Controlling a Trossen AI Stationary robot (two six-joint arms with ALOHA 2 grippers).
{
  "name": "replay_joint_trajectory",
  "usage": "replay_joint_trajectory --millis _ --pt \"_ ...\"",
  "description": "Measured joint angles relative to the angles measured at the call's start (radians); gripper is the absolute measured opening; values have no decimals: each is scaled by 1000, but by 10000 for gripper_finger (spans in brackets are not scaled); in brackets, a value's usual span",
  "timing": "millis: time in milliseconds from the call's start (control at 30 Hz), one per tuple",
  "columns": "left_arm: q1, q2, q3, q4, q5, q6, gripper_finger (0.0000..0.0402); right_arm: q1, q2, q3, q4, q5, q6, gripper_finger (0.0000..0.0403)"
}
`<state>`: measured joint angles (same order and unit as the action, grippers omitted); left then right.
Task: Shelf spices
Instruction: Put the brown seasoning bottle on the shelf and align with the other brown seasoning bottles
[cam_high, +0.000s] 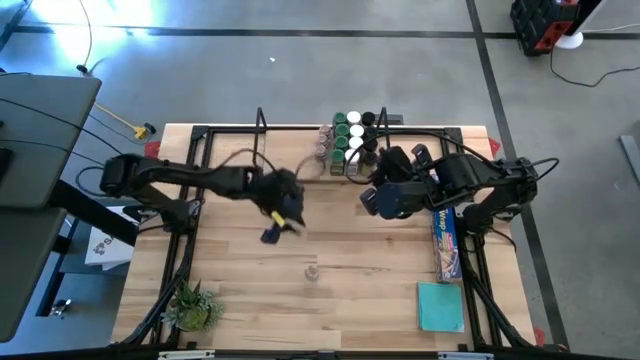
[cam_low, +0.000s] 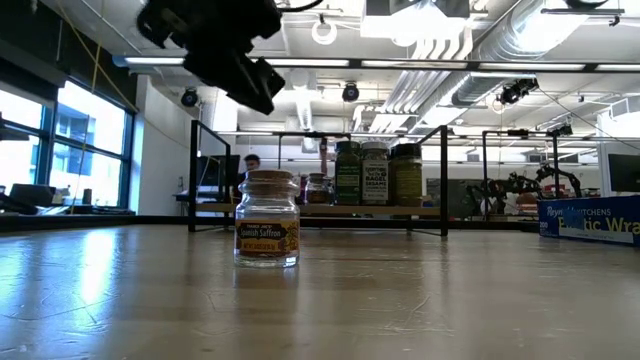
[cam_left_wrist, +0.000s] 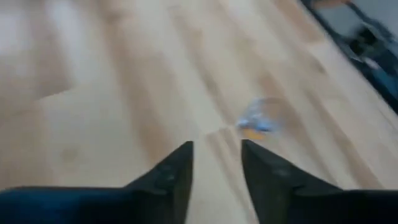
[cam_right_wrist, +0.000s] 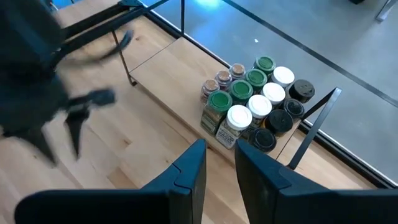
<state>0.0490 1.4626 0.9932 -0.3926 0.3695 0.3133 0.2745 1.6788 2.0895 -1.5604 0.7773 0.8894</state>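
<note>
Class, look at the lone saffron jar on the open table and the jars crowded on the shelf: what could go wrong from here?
1. The saffron jar is small and stands alone; the left gripper, open above the table, might tip it when closing.
2. The jars on the shelf crowd one end, so adding another there could knock neighbours over.
3. The right gripper hovers near that cluster and might bump it.

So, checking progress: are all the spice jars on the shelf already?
No: one saffron jar stands alone on the table, apart from the shelf.
</note>
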Motion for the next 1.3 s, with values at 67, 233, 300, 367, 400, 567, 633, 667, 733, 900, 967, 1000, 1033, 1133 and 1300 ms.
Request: replay_joint_trajectory --millis 67,233,300,367,400,567,633,667,733,900,967,1000,1033,1133,1300 --pt "-49 31 0 32 15 35 158 1 6 0 -1 -1 0 78" --pt "-149 142 0 138 13 82 237 14 21 0 -11 -13 -10 78" --pt "-180 186 0 169 8 90 262 21 24 0 -10 -28 -26 78" --pt "-204 224 0 206 4 82 278 28 25 0 -10 -38 -25 78" --pt "-216 243 0 224 0 77 283 32 25 0 -11 -40 -21 78" --pt "-259 328 0 311 -60 66 286 60 26 0 -11 -45 -7 78" --pt "-264 363 0 354 -60 63 283 75 26 0 -10 -45 1 78" --pt "-266 379 0 372 -62 63 281 82 26 0 -11 -46 6 78" --pt "-268 404 -1 394 -74 56 277 95 26 0 -10 -48 17 78" --pt "-268 413 -1 398 -94 39 252 128 26 0 -10 -48 51 78" --pt "-265 407 -1 386 -91 12 231 138 26 0 -10 -47 56 78" --pt "-262 404 -1 385 -91 0 217 142 26 0 -11 -47 56 78" --pt "-258 402 -1 385 -91 -16 201 146 26 0 -10 -47 56 78" --pt "-244 394 6 345 -86 -90 174 150 26 0 -10 -43 73 78" --pt "-210 345 74 140 -151 -192 174 149 26 0 -11 -11 75 78"
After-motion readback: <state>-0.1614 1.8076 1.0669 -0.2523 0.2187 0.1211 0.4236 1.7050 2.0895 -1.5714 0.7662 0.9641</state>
